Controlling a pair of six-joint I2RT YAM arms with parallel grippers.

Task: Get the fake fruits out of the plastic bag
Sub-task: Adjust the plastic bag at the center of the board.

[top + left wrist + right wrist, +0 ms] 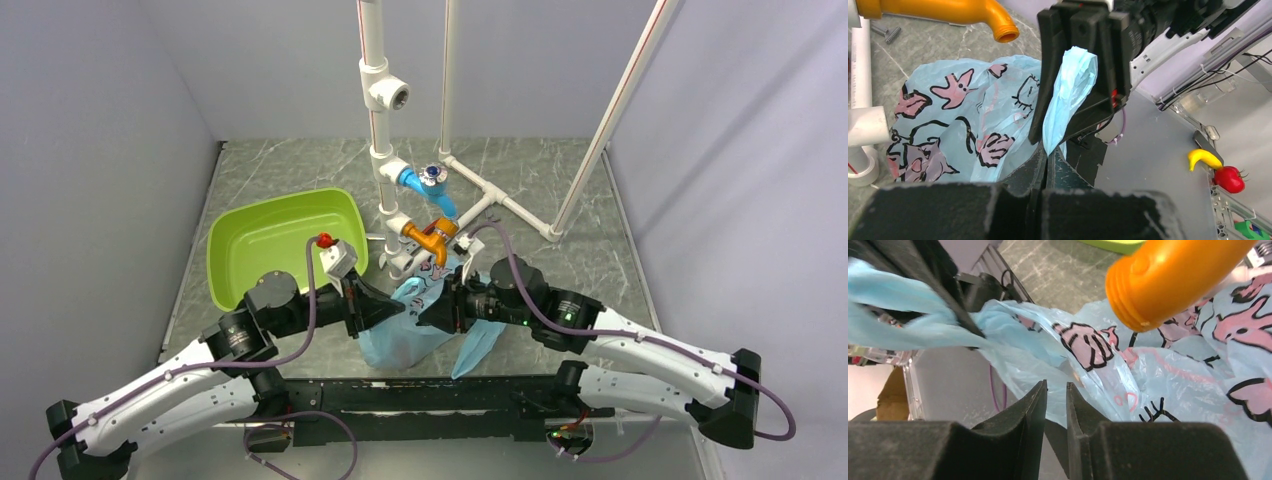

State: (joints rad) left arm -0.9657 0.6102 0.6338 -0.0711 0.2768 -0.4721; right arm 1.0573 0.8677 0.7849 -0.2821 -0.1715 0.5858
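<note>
The light-blue plastic bag point(398, 340) with pink-and-black motifs hangs between my two grippers above the table's near middle. My left gripper point(1048, 153) is shut on a twisted blue strip of the bag point(1068, 90), which runs up across the front of the right arm's black gripper body. My right gripper point(1055, 385) faces the bag's printed film point(1158, 390); its jaws stand a narrow gap apart, with the film at the tips. In the top view the left gripper point(403, 308) and right gripper point(424, 312) nearly meet. The fake fruits are in view.
A lime-green tub point(250, 235) sits on the table to the left of the bag. White pipes point(380, 150) with a blue valve and an orange tap point(436, 238) stand just behind it; the tap's mouth point(1148, 295) hangs close above the right gripper. A yellow and a red toy point(1230, 179) lie off the table edge.
</note>
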